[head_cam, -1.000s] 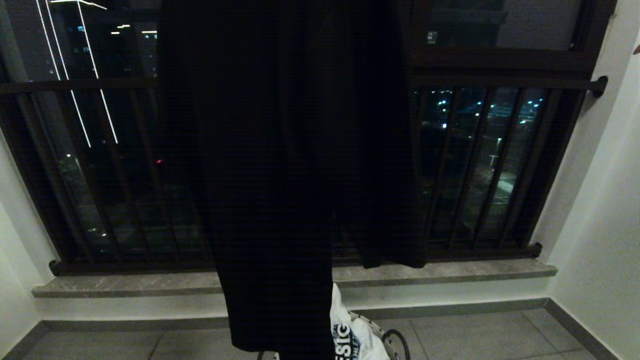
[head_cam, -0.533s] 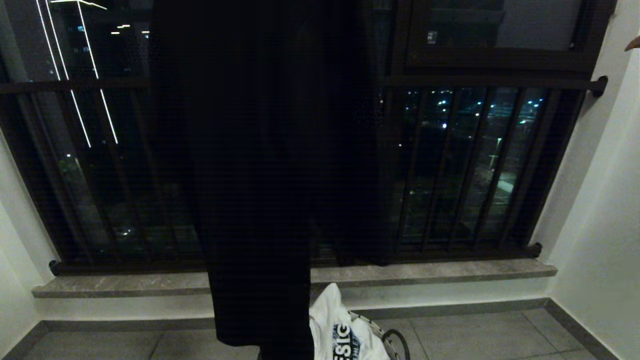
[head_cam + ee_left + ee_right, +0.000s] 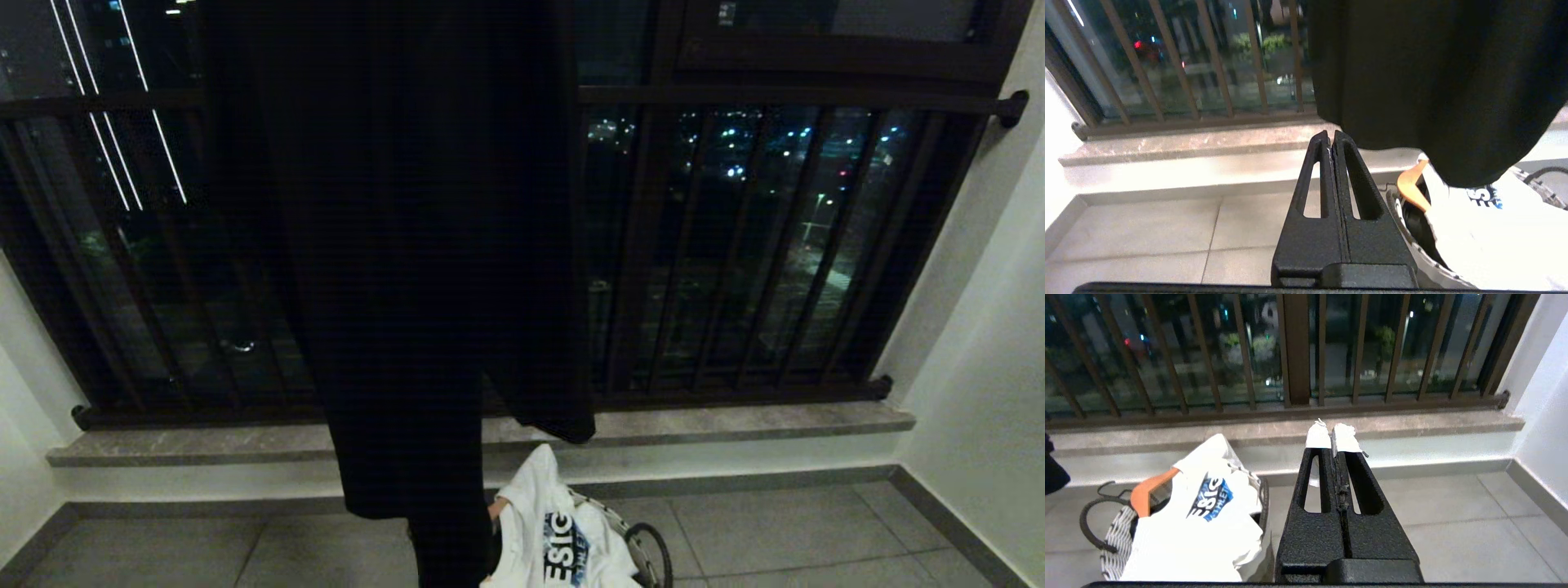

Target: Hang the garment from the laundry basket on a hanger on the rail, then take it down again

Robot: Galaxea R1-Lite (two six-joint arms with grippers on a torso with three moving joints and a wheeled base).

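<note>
Left end effector [image 3: 1332, 139]: closed, empty.
Right end effector [image 3: 1333, 435]: closed, empty (white-taped tips).
Laundry basket [image 3: 1118, 539]: on floor, holding white garment [image 3: 1204, 522] on orange hanger [image 3: 1149, 488].

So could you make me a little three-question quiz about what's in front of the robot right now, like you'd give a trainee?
1. True or false: the white T-shirt with blue lettering is hanging up.
2. Which best describes the left gripper and the right gripper? A: both shut and empty. B: both open. C: one holds the shirt.
3. Fill in: the orange hanger lies in the ____, partly under the shirt.

Key:
1. False: it is heaped in the laundry basket on the floor.
2. A.
3. Laundry basket. The dark garment hangs in front of the window bars.
</note>
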